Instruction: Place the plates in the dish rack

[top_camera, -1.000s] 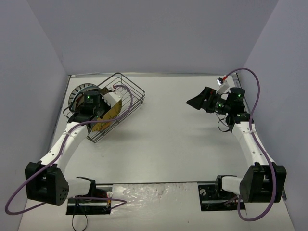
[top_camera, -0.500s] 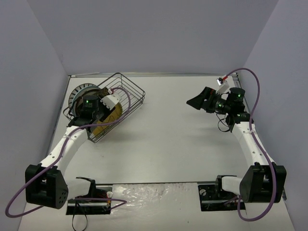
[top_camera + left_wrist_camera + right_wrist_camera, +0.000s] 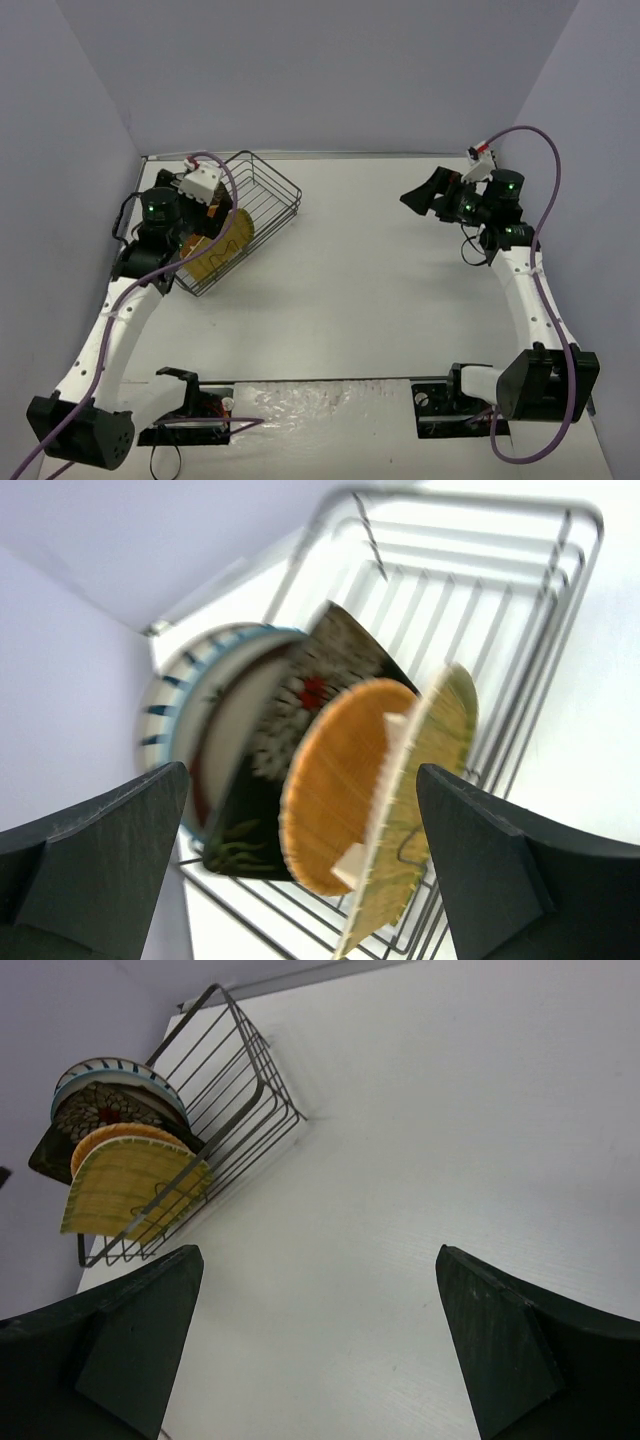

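The dish rack (image 3: pixel 486 612) of dark wire holds several plates standing on edge. From the left wall these are a striped-rim plate (image 3: pixel 160 694), a pale plate with a red-brown rim (image 3: pixel 226 726), a dark square plate (image 3: pixel 322 670), an orange round plate (image 3: pixel 342 780) and a yellow-green plate (image 3: pixel 436 780). My left gripper (image 3: pixel 310 880) hangs open just above the orange and yellow-green plates, touching neither. In the top view the rack (image 3: pixel 262 196) sits at the far left, with the left gripper (image 3: pixel 198 224) over its near end. My right gripper (image 3: pixel 424 194) is open and empty at the far right.
The rack (image 3: pixel 222 1088) lies askew close to the left wall and the back left corner. The right gripper (image 3: pixel 320 1350) hovers over bare white table (image 3: pixel 420 1160). Purple cables loop off both arms.
The left gripper opened, let go of the yellow-green plate in the rack, and drew up and back to the left. The right arm rose slightly.
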{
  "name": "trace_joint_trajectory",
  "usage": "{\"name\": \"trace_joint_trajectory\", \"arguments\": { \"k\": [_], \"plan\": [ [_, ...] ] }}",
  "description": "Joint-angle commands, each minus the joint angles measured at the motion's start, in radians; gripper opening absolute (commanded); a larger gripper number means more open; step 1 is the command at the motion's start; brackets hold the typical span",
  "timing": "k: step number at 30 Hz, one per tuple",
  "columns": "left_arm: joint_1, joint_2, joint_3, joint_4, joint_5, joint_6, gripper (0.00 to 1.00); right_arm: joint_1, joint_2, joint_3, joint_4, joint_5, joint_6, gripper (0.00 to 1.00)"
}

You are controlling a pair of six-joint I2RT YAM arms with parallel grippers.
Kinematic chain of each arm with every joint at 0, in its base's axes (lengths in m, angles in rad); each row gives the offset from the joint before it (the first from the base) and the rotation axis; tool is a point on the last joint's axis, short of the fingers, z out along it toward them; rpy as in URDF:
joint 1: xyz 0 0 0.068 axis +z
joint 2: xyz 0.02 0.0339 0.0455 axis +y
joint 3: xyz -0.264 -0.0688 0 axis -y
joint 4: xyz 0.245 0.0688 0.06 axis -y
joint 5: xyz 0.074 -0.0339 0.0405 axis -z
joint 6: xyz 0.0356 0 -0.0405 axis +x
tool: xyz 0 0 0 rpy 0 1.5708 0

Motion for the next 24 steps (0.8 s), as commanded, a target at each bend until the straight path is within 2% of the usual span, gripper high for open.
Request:
{"name": "trace_joint_trajectory", "arguments": {
  "k": [1,9,14,21,24],
  "plan": [
    [-0.029,-0.132,0.156,-0.079,-0.167,-0.209,0.97,-0.009,-0.06,0.145,-0.051,0.163,-0.087,1.0],
    [-0.111,-0.289,0.283,-0.382,-0.411,-0.402,0.97,-0.008,-0.197,0.271,-0.201,0.499,-0.216,1.0],
    [-0.125,-0.365,0.309,-0.516,-0.419,-0.464,0.97,0.028,-0.304,0.285,-0.269,0.628,-0.229,1.0],
    [-0.125,-0.502,0.2,-0.553,-0.452,-0.475,0.97,0.186,-0.459,0.218,-0.31,0.83,-0.249,1.0],
    [-0.125,-0.526,0.228,-0.663,-0.477,-0.482,0.97,0.23,-0.525,0.181,-0.338,0.867,-0.233,1.0]
  ]
}}
